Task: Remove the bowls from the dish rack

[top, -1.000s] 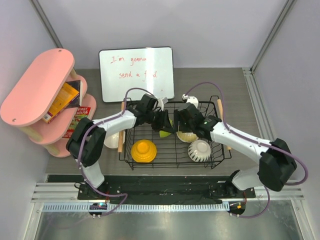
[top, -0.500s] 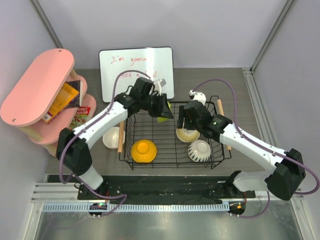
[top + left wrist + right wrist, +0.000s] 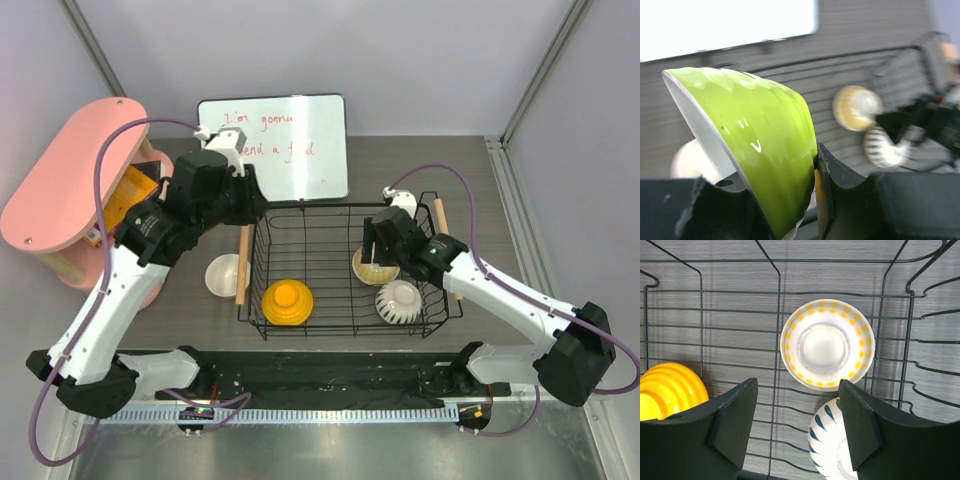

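Overhead view, close wrist views, rack [image 3: 330, 262] shared

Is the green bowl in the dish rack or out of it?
Out. The left hand grips the green bowl by its rim, in the air, outside the dish rack.

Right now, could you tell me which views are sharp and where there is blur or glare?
Left wrist: the lime green bowl is sharp, with small glints of glare, while the bowls behind are smeared. Right wrist: crisp and evenly lit across the yellow-rimmed bowl. Top external: sharp throughout.
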Robot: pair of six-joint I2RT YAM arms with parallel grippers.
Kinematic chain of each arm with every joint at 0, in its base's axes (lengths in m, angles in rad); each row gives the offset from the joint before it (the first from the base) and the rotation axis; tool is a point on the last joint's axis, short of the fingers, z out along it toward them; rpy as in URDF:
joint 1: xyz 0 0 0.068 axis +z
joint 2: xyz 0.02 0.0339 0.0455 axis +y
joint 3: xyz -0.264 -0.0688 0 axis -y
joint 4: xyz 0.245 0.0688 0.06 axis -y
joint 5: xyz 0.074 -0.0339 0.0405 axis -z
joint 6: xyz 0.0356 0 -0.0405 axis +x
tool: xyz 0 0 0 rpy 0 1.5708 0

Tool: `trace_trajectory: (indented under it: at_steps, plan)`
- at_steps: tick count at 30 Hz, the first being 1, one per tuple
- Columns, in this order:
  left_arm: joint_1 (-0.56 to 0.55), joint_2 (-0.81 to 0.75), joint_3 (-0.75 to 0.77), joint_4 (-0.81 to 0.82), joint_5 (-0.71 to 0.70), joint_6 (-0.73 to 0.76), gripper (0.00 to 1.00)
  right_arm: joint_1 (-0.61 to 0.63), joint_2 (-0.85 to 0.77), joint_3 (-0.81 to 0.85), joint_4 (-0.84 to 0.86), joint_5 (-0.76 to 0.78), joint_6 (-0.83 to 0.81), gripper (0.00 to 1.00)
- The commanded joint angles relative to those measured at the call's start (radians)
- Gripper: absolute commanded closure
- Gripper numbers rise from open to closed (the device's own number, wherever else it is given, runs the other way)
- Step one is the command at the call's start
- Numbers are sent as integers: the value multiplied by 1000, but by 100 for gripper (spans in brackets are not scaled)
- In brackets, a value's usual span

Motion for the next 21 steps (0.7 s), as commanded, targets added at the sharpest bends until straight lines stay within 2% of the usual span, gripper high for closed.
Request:
trace_trajectory:
  at_steps: [1,6,10,13,21]
  plan:
    - [54,28,47,-207,-349,95,100,-4,-37,-7,1,12,10,28]
    - [176,114,40,-212,-397,120,100,-4,-42,-16,-3,15,13,28]
    - [316,183,-22,-127,-312,112,100,-6,-42,-31,1,14,14,28]
    - [371,280,-31,-116,-284,97,100,-7,-39,-42,7,14,8,28]
    - [411,490,33,-71,-230,89,100,-17,-25,-74,42,1,1,28]
